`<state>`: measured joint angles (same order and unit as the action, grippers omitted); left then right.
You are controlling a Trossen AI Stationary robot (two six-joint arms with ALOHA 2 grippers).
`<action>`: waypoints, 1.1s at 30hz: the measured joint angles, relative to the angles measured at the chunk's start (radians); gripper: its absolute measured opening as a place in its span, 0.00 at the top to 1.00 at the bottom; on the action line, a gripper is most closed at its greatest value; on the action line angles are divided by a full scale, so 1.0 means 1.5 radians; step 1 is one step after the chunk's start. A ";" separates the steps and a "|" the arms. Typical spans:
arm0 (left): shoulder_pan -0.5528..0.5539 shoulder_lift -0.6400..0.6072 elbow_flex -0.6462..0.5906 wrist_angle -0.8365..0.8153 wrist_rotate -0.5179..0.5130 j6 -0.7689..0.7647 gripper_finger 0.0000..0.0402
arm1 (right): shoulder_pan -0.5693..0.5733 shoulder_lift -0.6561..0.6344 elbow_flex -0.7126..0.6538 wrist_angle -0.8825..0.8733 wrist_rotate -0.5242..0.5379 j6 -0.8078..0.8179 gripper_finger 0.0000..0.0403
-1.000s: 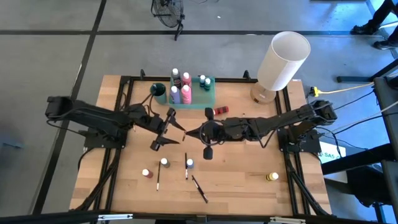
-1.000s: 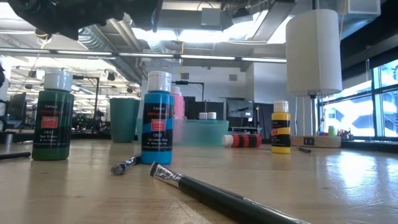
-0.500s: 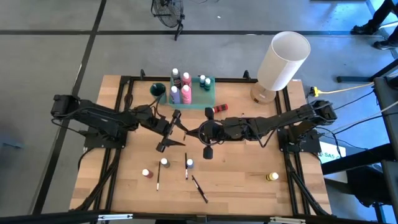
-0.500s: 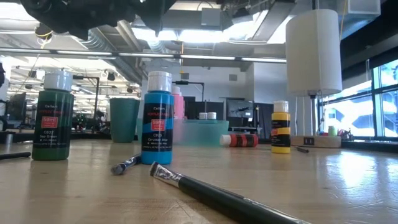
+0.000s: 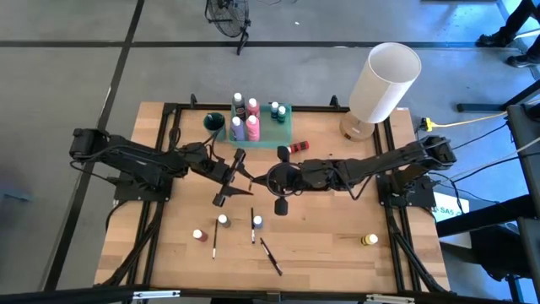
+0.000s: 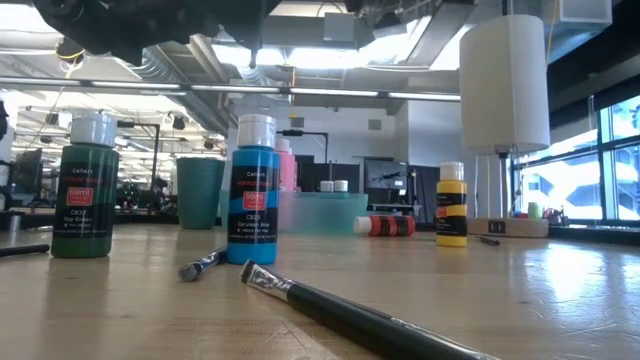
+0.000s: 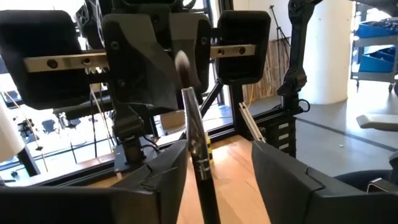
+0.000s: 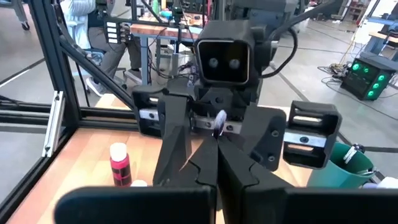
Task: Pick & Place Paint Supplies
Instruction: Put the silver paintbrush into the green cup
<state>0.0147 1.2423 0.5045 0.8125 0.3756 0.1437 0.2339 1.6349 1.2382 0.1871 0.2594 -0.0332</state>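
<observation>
Down at table level we have a thin dark brush (image 6: 350, 315) lying nearest us on the pale wood table (image 6: 560, 300), its metal ferrule and bristle tip angled toward the blue bottle (image 6: 253, 190). That bottle stands upright, glossy plastic with a white cap, and a second brush tip (image 6: 203, 264) lies just beside its base. Left of it stands the green bottle (image 6: 85, 187), also white-capped. Further back, a dark green cup (image 6: 200, 192), a pink bottle (image 6: 286, 170) behind the blue one, and the translucent tray (image 6: 325, 212), frosted and boxy. A red bottle (image 6: 388, 226) lies on its side past the tray, with a yellow bottle (image 6: 451, 205) upright near it. The tall white lamp (image 6: 504, 85), a smooth cylinder, towers at the back.

From above, we see both arms meeting over the middle of the table. The right gripper (image 5: 263, 181) is pinched tight on a brush (image 7: 198, 146), which stretches across toward the left gripper (image 5: 229, 179). Through the left wrist camera that brush runs between the left fingers (image 7: 163, 177), whose jaws stand apart on either side of the shaft, not clamped on it. The remaining loose brushes (image 5: 270, 256) and bottles sit on the near part of the table, well apart from the tray (image 5: 285, 135).
</observation>
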 joint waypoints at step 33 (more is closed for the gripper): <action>0.001 -0.001 0.000 -0.025 -0.043 0.018 0.96 | -0.001 0.004 0.000 -0.005 0.016 -0.004 0.94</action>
<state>0.0154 1.2407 0.5048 0.7755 0.3112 0.1706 0.2316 1.6402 1.2381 0.1795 0.2831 -0.0388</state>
